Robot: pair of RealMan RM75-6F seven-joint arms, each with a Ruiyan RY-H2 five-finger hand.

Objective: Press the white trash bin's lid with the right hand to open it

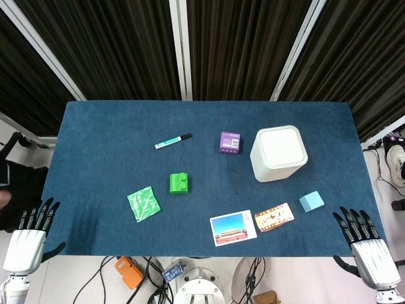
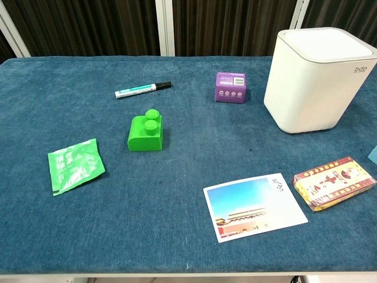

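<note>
White trash bin standing upright at the right rear of the table, squarish with rounded corners, lid flat and closed, small grey logo near its top edge. Purple box just left of it, light blue block in front. Right hand off the near right corner, fingers spread, holding nothing; left hand likewise off the near left corner. Dark blue cloth on the table; black curtains behind, cables on the floor.

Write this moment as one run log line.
white trash bin: lid shut | right hand: open, off table edge | left hand: open | press: not begun
</note>
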